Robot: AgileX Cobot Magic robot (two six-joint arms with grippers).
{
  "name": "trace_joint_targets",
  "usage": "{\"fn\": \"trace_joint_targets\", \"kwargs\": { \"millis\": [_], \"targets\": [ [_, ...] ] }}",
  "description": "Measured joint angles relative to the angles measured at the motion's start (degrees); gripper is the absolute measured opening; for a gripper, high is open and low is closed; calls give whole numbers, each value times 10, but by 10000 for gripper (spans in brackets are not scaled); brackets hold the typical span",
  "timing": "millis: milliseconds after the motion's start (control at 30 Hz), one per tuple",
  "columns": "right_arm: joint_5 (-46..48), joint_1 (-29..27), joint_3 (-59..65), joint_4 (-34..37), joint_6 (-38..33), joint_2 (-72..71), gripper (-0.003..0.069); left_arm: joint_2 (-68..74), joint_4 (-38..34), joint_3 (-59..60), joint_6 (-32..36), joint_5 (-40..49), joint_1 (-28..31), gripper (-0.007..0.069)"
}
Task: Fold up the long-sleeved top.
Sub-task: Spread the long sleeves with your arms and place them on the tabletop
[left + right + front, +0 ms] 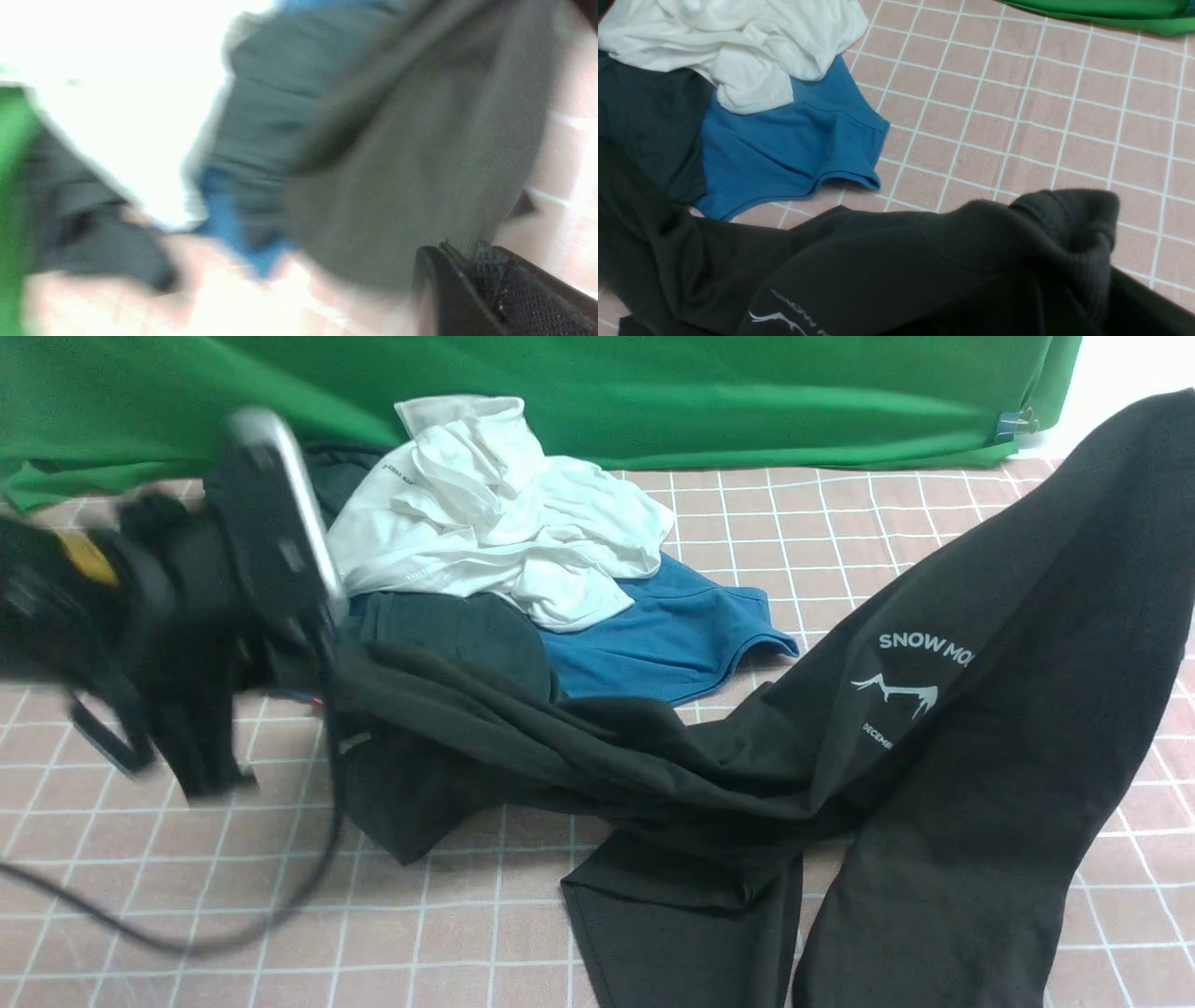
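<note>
The long-sleeved top point(934, 756), black with a white "SNOW MO" mountain print, stretches from the left-middle of the table up to the top right corner of the front view. My left gripper point(322, 658), motion-blurred, is shut and empty at the left. In the left wrist view its jaws point(460, 254) are pressed together, with the top's fabric point(397, 186) behind them. My right gripper is outside the front view and holds the raised end of the top. In the right wrist view a bunched ribbed edge point(1069, 233) covers its jaws, and one dark finger point(1157, 303) shows beside it.
A crumpled white shirt point(495, 504) lies at the back on a blue garment point(653, 635) and a dark grey-green tee point(457, 630). A green backdrop point(653, 392) hangs behind the pink checked table cover point(420, 915). A black cable point(280, 915) loops at the front left.
</note>
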Motion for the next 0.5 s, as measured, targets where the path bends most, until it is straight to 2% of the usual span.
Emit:
{"fn": "trace_joint_targets", "kwargs": {
  "millis": [167, 267, 400, 467, 500],
  "targets": [
    [-1, 0, 0, 15, -14, -6, 99, -14, 122, -161, -129, 35, 2, 17],
    [0, 0, -5, 18, -15, -12, 99, -7, 140, -222, -154, 65, 2, 17],
    [6, 0, -7, 22, -15, -20, 99, -1, 103, -243, -163, 103, 2, 17],
    [12, 0, -7, 24, -15, -21, 99, 5, 49, -226, -146, 140, 2, 17],
    [16, 0, -7, 25, -15, -21, 99, 15, -9, -183, -98, 189, 2, 17]
  ]
}}
